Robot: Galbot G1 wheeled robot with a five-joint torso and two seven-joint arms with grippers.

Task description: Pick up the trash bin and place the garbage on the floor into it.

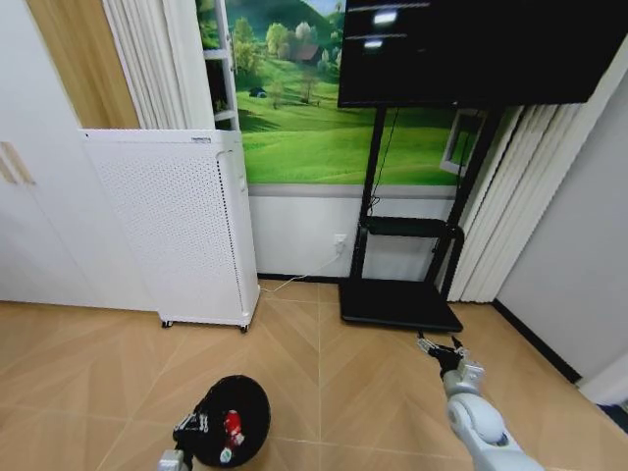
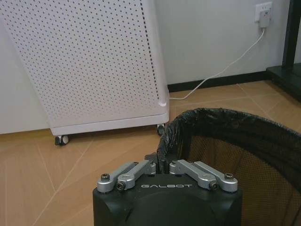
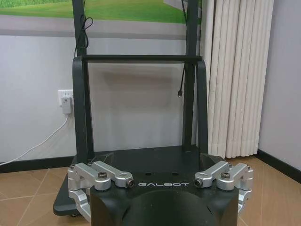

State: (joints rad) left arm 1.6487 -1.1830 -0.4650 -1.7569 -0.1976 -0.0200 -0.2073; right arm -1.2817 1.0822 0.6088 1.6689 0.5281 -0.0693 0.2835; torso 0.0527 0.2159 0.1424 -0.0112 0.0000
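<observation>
The trash bin (image 1: 235,417), black and round, hangs low at my left over the wood floor, its mouth facing up. My left gripper (image 1: 186,429) is shut on its near rim; in the left wrist view the fingers (image 2: 141,168) pinch the black liner edge of the bin (image 2: 225,127). Inside the bin lie a red piece of garbage (image 1: 233,423) and a small white-and-green bit (image 1: 226,454). My right gripper (image 1: 440,350) hovers open above the floor in front of the TV stand, holding nothing; its fingers (image 3: 81,181) are spread wide.
A tall white perforated appliance (image 1: 172,226) on wheels stands against the wall at the left. The black TV stand base (image 1: 397,302) lies ahead of the right gripper, with a loose cable hanging above it. Curtains (image 1: 510,196) hang at the right.
</observation>
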